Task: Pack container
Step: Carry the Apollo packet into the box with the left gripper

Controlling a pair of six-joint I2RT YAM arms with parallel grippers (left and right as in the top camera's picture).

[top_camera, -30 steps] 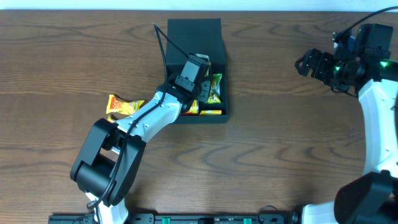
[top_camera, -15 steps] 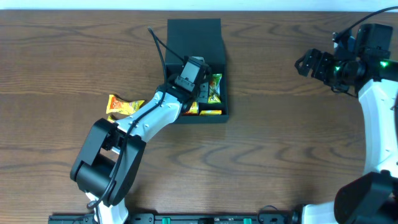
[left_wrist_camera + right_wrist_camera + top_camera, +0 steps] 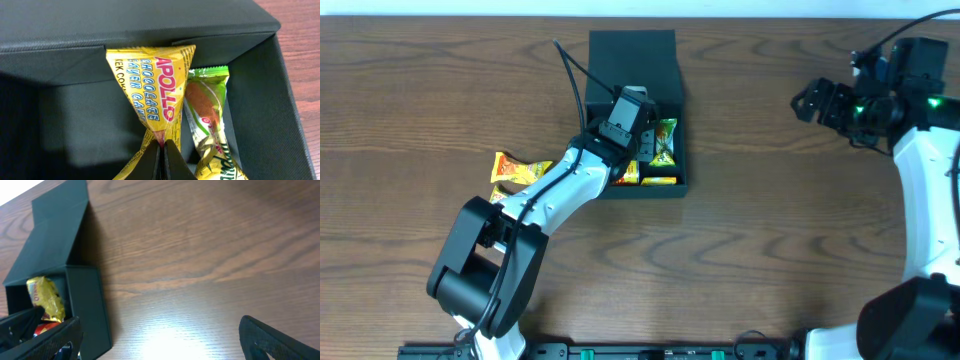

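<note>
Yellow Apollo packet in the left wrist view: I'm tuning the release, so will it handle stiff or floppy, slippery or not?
Probably floppy: the yellow Apollo packet crumples to a narrow waist where the left gripper pinches it. Its glossy film looks slippery, so it could slide out. With its top at the container wall, it may slump once released.

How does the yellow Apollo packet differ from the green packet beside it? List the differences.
Colour: the Apollo packet is yellow with red and blue lettering; the green packet shows an orange-brown picture.
Grip: the left gripper is shut on the Apollo packet, pinching it narrow; the green packet is not gripped.
Position: the Apollo packet overlaps the green packet's edge.
Both are inside the container.
</note>
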